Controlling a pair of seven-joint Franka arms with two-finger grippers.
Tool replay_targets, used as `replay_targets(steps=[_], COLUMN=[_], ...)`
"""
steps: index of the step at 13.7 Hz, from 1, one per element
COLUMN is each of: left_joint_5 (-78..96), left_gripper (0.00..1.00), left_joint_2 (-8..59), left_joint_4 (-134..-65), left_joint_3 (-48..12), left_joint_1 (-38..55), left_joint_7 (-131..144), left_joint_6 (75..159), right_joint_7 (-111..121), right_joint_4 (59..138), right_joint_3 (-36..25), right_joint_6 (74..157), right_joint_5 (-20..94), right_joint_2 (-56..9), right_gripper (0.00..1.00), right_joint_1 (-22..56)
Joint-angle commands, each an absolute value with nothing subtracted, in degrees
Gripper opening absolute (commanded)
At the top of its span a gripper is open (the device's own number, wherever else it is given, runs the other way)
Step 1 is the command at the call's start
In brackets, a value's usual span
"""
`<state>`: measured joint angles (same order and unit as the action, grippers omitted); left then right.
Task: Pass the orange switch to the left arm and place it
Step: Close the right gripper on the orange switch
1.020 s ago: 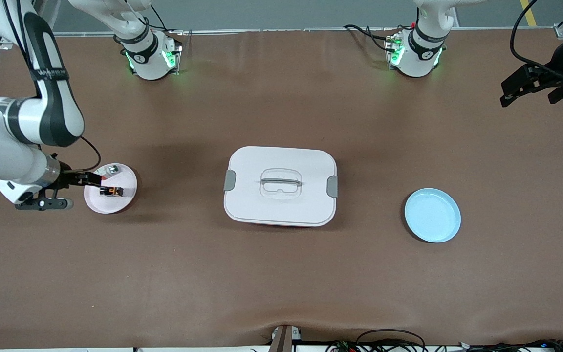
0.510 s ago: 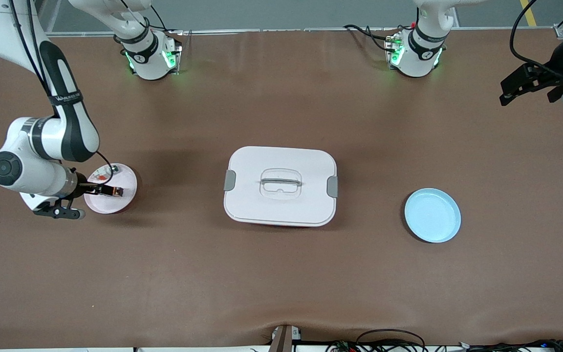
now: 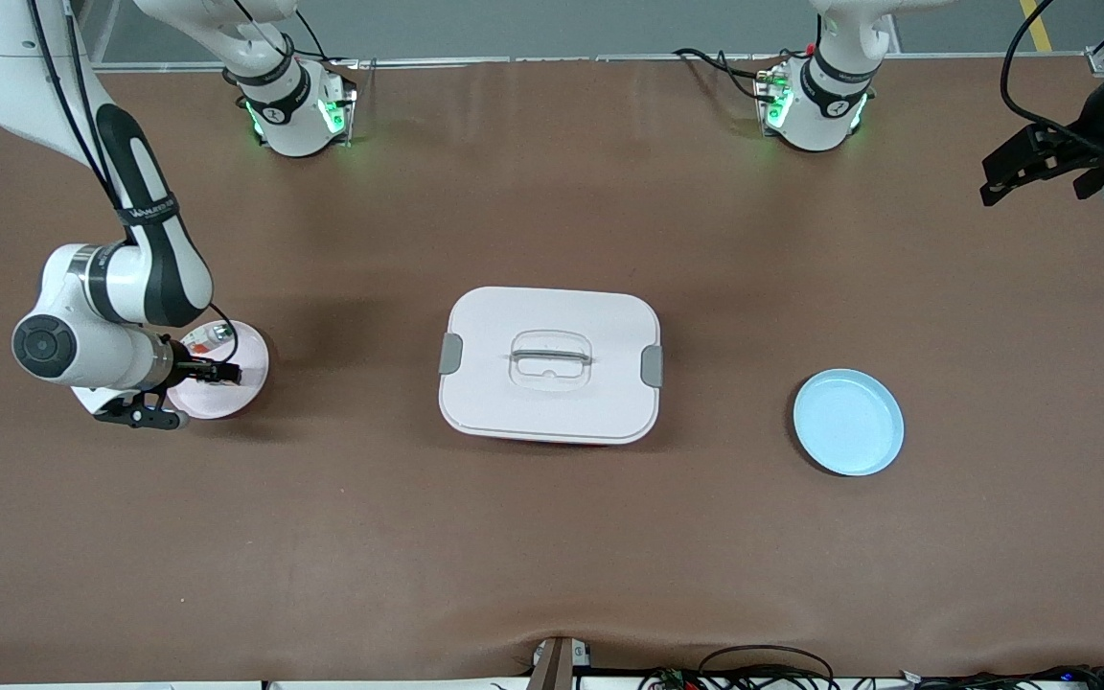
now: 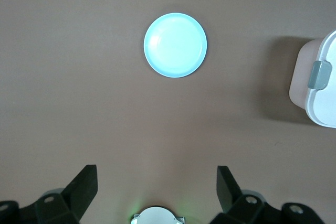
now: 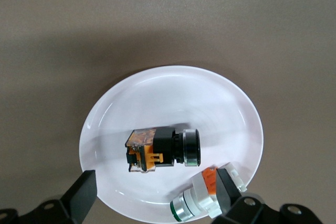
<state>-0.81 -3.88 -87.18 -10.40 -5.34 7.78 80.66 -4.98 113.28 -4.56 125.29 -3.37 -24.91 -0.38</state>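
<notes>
The orange switch (image 5: 160, 149) lies on its side on a small white plate (image 5: 157, 93), a little below the middle of the right wrist view. The right gripper (image 5: 156, 195) hangs over that plate with its fingers (image 5: 83, 191) spread wide and nothing between them; the switch sits in the gap between the two tips, slightly ahead of them and not touched. Just beside the switch on the same plate, at the lower right of that view, lies a silver-green piece (image 5: 202, 198) with an orange-red bit, partly covered by one finger.

In the front view the plate (image 3: 247, 369) shows pinkish at middle left, toward the right arm's end of the table, with the right gripper (image 3: 212, 372) and its wrist covering part of it.

At the centre of that view stands the white box (image 3: 550, 364), lid on, grey latches at both ends. Farther toward the left arm's end, at lower right of centre, lies a pale blue plate (image 3: 848, 423).

The left gripper (image 3: 1031, 171) waits high at the upper right edge, released and holding nothing, over bare table (image 4: 79, 77), well apart from the blue plate.
</notes>
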Motion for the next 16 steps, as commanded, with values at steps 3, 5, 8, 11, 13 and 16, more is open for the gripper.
replay_targets(steps=[3, 5, 8, 11, 13, 16], left_joint_5=[-1.14, -1.14, -1.06, -1.4, -1.58, -1.41], left_gripper=[1.0, 1.0, 1.0, 1.0, 1.0, 1.0], left_joint_2=[-2.9, -2.55, -1.67, -1.58, -1.5, -1.58], left_joint_4=[-86.48, -86.4, -85.34, -85.34, -85.34, -85.25], left_joint_3=[-10.55, -10.63, -10.72, -11.42, -11.51, -11.6], left_joint_1=[-5.19, -4.84, -4.57, -4.57, -4.48, -4.48], left_joint_7=[8.0, 8.09, 8.17, 8.17, 8.17, 8.09], left_joint_6=[80.24, 80.59, 81.3, 81.3, 81.3, 81.3], right_joint_7=[-6.24, -5.8, -5.71, -5.71, -5.71, -5.71], right_joint_4=[113.38, 113.38, 113.38, 113.38, 113.38, 113.38], right_joint_3=[-4.39, -4.39, -4.39, -4.39, -4.39, -4.31], right_joint_6=[126.47, 127.61, 128.76, 129.11, 129.11, 129.29], right_joint_5=[-5.1, -5.1, -5.27, -5.27, -5.27, -5.27], right_joint_2=[-26.54, -27.07, -28.3, -28.56, -28.83, -29.53], right_gripper=[1.0, 1.0, 1.0, 1.0, 1.0, 1.0], right_joint_1=[-0.7, -1.05, -1.14, -1.14, -1.23, -1.49])
